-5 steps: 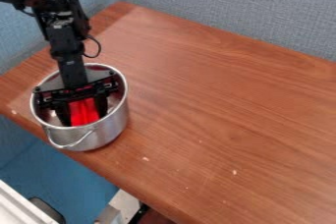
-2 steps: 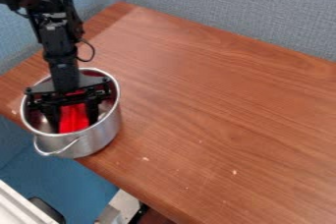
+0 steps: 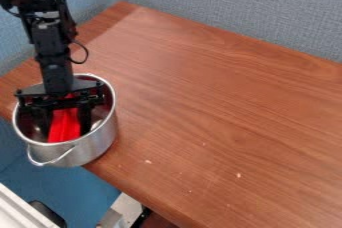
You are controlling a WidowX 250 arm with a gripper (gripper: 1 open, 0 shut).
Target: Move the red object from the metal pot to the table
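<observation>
moved: pot and tool together have shifted toward the near-left corner of the counter since the earlier frames; the pot now overhangs the counter's edge, where before it sat further in.
tool: tool (image 3: pixel 62 100) points steeply down into the pot, its black crossbar lying just over the rim; the jaws stand spread apart, one at each side of the red piece. whether they press on it cannot be told from this view.
arm: black arm (image 3: pixel 51 44) rises from the tool toward the upper left corner of the picture.
red object: red object (image 3: pixel 63 127) lies directly under the tool, inside the pot, leaning with its lower end toward the near wall; it has not left the pot.
metal pot: metal pot (image 3: pixel 83 149) surrounds the tool's tips, shiny, round, straight-sided, with a thin wire handle hanging at its near side.
counter: counter (image 3: pixel 214 102) stretches away to the right of and behind the tool, reddish-brown wood grain, bare over most of its surface.
surroundings: blue-grey wall (image 3: pixel 254 7) stands behind the counter, well apart from the tool.
</observation>
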